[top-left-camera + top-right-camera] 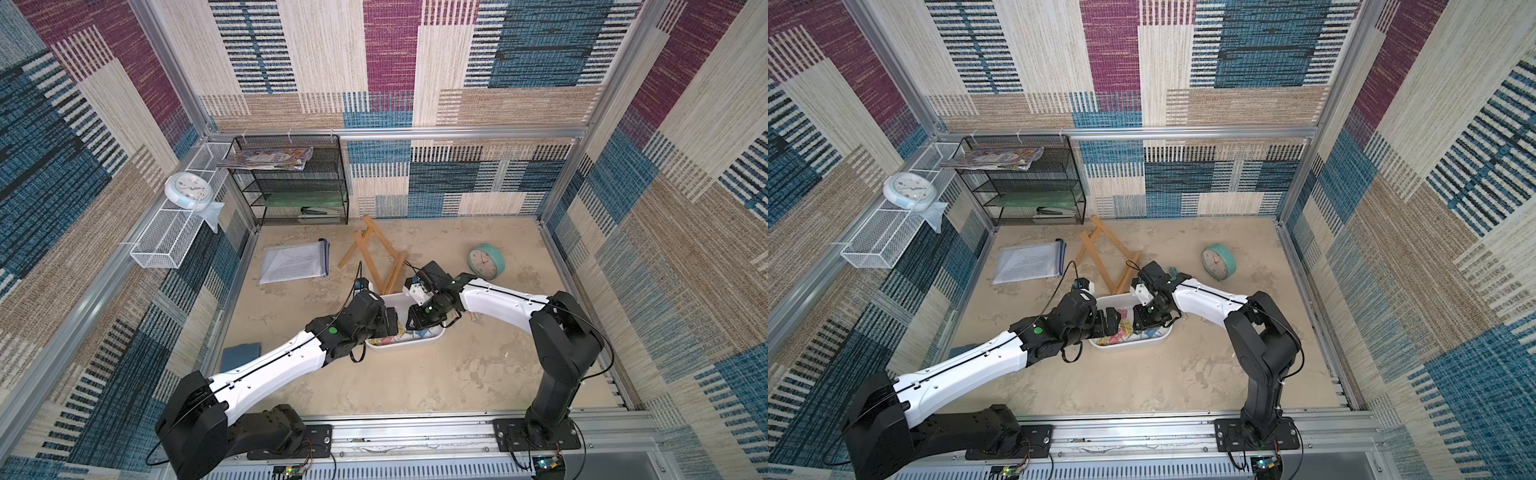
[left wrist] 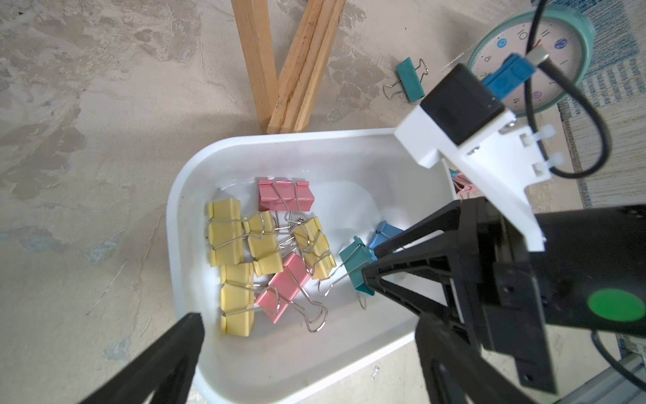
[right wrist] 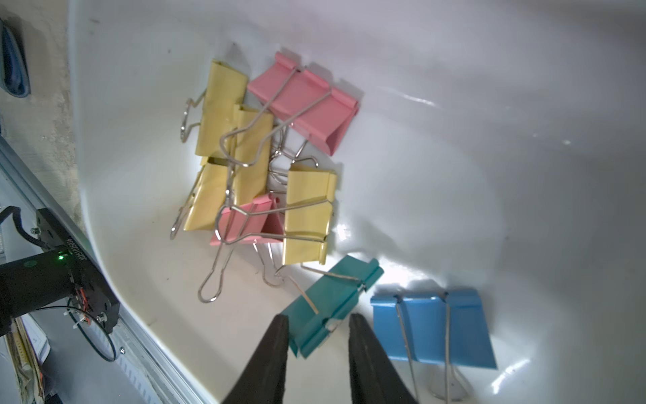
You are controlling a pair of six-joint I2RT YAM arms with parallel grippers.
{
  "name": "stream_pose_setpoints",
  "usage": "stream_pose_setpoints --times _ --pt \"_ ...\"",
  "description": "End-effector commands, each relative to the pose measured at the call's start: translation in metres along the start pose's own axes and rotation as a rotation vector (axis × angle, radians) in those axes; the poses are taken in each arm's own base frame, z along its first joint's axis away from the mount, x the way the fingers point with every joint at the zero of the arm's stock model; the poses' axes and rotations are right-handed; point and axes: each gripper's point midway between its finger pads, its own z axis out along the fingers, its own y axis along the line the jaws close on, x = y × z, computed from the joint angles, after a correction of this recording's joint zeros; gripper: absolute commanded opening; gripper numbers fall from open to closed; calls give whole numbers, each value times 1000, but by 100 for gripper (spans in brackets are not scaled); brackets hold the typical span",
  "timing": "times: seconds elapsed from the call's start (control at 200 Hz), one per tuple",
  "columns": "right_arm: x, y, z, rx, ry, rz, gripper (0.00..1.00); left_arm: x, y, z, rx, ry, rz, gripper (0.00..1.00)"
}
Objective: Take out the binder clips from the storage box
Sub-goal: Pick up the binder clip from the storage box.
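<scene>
The sandy table (image 1: 415,382) lies bare between the storage box (image 1: 422,341) and the front rail (image 1: 415,432). The box sits mid-table, with its far rim just beside the feet of a wooden easel (image 2: 257,70). The left gripper (image 1: 391,323) hangs over the box, jaws spread wide and holding nothing. The right gripper (image 3: 316,320) is down inside, its narrow jaws straddling one end of a teal clip (image 3: 335,293) with a sliver of gap showing. The binder clips (image 2: 265,245) cluster on the box floor, clear of its walls. A blue clip (image 3: 431,325) lies just beside the teal one, and a loose teal clip (image 2: 410,81) lies out on the table
</scene>
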Motion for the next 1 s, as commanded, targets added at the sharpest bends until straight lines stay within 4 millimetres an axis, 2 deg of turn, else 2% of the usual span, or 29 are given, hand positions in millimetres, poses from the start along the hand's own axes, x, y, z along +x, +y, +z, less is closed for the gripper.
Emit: stream_pose_setpoints --times 0.0,0.175,0.24,0.305,0.361,0.426,0.536,0.636,0.816,0.992 --pt "-7 -20 -1 126 -10 3 27 -4 -1 0 -1 -17 -3 99" --pt "-50 -43 -6 250 -100 25 23 -5 0 -1 -2 -20 -8 99" --pt "-57 -58 -2 291 -99 47 23 -6 -1 -1 -1 -19 -9 99" --pt "-61 -69 0 319 -82 63 27 -6 -1 -2 -2 -19 -9 99" --pt "-68 -71 -6 341 -90 67 30 -6 -1 -2 -1 -22 -8 99" --pt "-75 -63 -15 320 -121 53 34 -5 0 -2 -5 -19 -5 99" --pt "-75 -47 -26 260 -149 57 38 -4 2 -2 -11 -19 -4 99" --pt "-69 -32 -24 206 -155 83 40 -4 2 -1 -10 -21 -5 99" --pt "-57 -38 -18 251 -154 176 43 -3 1 0 -4 -15 -8 99" --pt "-48 -37 -20 267 -152 128 43 -2 3 -1 -8 -18 -2 99"
